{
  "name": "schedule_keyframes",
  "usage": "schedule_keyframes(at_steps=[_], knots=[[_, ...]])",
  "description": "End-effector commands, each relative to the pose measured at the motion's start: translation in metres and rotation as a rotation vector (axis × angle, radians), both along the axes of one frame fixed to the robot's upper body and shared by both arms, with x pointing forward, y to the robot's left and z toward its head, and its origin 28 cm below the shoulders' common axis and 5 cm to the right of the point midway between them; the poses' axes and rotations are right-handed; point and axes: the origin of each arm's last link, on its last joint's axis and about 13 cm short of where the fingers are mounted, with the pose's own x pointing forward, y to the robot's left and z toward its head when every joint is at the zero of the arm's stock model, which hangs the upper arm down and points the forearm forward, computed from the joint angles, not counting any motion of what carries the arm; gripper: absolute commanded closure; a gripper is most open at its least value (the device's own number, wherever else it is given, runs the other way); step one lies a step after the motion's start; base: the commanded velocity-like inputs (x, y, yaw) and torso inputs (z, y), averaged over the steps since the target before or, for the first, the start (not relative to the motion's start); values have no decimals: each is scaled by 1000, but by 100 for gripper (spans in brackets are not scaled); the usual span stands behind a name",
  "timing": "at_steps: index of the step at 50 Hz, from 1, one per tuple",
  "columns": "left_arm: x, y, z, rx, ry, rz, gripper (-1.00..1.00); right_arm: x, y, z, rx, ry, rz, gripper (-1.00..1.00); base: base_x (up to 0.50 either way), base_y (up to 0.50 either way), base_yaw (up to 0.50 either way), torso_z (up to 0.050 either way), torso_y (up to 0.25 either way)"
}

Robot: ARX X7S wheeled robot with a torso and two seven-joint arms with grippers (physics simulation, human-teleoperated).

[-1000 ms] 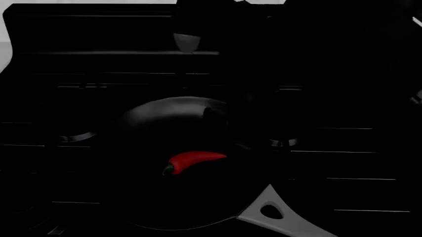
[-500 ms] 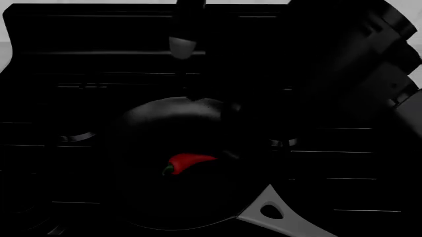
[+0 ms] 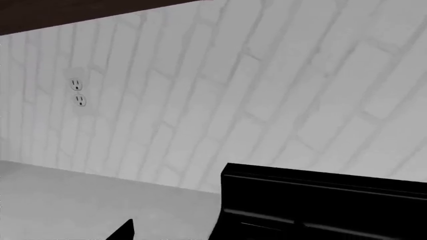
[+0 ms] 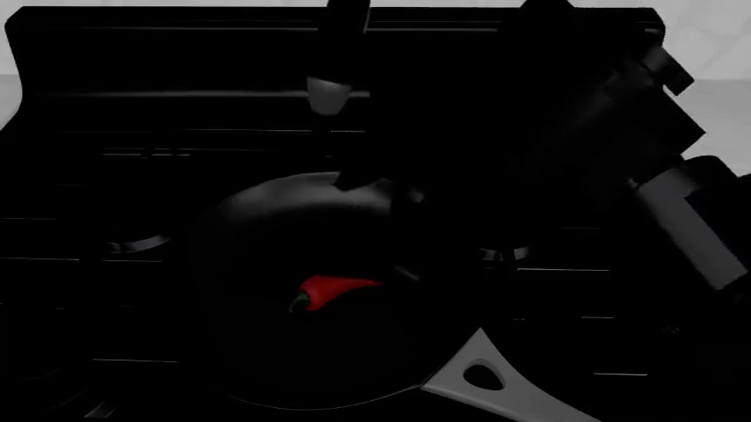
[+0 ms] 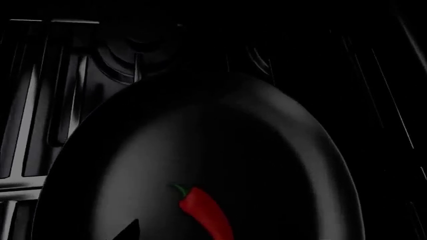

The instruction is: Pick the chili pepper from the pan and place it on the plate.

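Clearly the chili pepper (image 4: 333, 290) lies in the pan (image 4: 270, 211) — right gripper above it, jaw spread indiscernible in the dark; descend straight, straddle its middle, close gently — it's glossy.

The chili pepper (image 4: 334, 290) lay in the pan (image 4: 270, 220), near its middle, stem toward the left in the head view. The pan sat on the stove (image 4: 141, 105), its handle (image 4: 493, 382) reaching toward the front right. The right arm (image 4: 634, 149) hung over the stove's right side.
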Motion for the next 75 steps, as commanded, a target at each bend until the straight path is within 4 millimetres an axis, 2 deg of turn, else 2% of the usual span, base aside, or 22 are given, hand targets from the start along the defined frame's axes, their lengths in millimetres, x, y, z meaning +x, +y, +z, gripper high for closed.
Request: schedule_keyframes(at_steps=[1, 19, 39, 75], knots=[[3, 0, 0, -22, -14, -1, -100, 10, 9, -5, -8, 13, 25, -100, 0, 0, 0, 0, 0], [7, 3, -5, -29, -2, 7, -100, 19, 12, -23, 10, 57, 30, -100, 0, 0, 0, 0, 0], [11, 5, -10, -36, 8, 18, -100, 20, 12, -43, -10, 98, 33, -100, 0, 0, 0, 0, 0], [13, 14, -21, -59, 29, 41, -100, 21, 23, -61, -38, 134, 69, -100, 0, 0, 0, 0, 0]])
